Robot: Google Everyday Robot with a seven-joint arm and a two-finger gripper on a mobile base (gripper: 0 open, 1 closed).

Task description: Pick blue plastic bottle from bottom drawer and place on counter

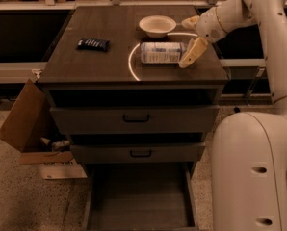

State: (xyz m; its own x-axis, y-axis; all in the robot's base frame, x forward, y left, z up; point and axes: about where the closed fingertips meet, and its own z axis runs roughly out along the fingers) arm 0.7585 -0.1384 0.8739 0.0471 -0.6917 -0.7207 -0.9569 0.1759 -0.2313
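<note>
The blue plastic bottle lies on its side on the counter, just in front of a white bowl, just right of the bright light arc. My gripper is at the bottle's right end with its jaws spread wide. The near finger sits right by the bottle's end, and the far finger is beside the bowl. The gripper holds nothing. The bottom drawer is pulled out below, and its flat floor is bare.
A white bowl stands at the back of the counter. A dark snack packet lies at its left. Two upper drawers with black handles are closed. A cardboard box leans at the cabinet's left. My base stands at the right.
</note>
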